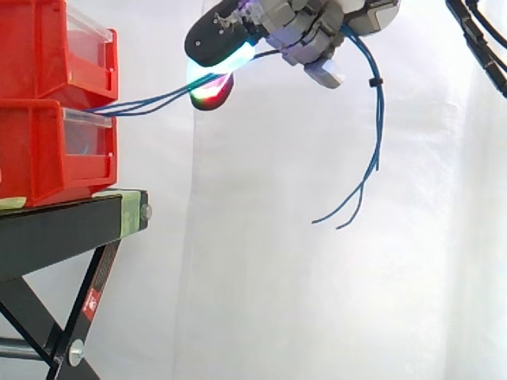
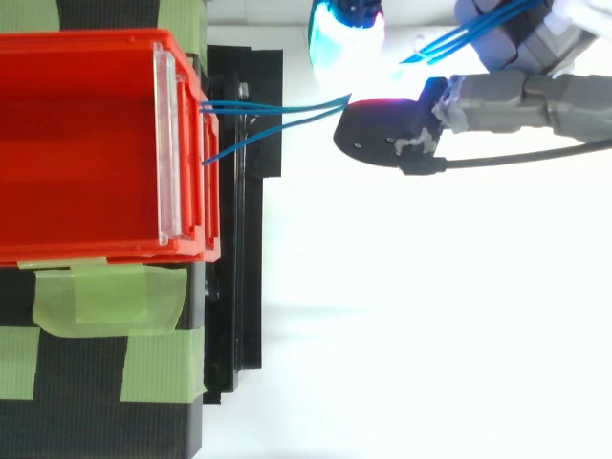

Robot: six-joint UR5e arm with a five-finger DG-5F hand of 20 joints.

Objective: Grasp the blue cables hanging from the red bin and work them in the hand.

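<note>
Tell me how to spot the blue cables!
Find the stacked red bins on the black stand. Thin lines run from their front to the robot hand: the blue cables, the only blue strands, their loose ends dangling beyond it.

No wording can be read here: a small red sticker on the black stand's slanting leg (white marks on it) carries print too small to decipher.

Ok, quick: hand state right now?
Hand: shut on the blue cables, pinched between its fingers; they run in from the red bin.
</note>
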